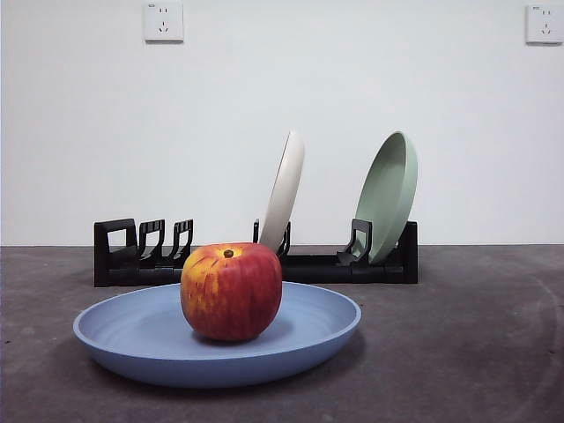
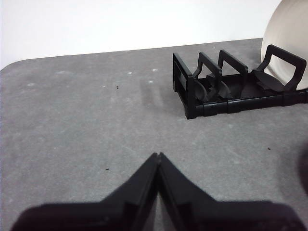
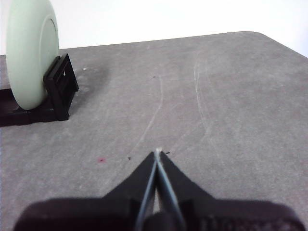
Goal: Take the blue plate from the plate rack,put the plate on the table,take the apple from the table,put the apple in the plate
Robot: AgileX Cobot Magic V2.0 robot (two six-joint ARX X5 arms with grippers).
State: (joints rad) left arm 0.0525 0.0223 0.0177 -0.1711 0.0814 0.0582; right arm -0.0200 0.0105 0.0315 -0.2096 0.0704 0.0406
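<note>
The blue plate [image 1: 132, 339] lies flat on the dark grey table [image 1: 467, 344], near the camera in the front view. The red apple [image 1: 231, 290] stands upright in the middle of the plate. The black plate rack [image 1: 141, 256] stands behind them; its end with the squared loop also shows in the left wrist view [image 2: 216, 91]. My left gripper [image 2: 157, 156] is shut and empty, over bare table away from the rack. My right gripper [image 3: 158, 152] is shut and empty, over bare table beside the rack's other end. Neither arm shows in the front view.
A cream-white plate [image 1: 284, 189] and a pale green plate [image 1: 388, 194] stand upright in the rack. The green plate also shows in the right wrist view [image 3: 29, 53], the cream one at the edge of the left wrist view [image 2: 288, 38]. A white wall stands behind the table.
</note>
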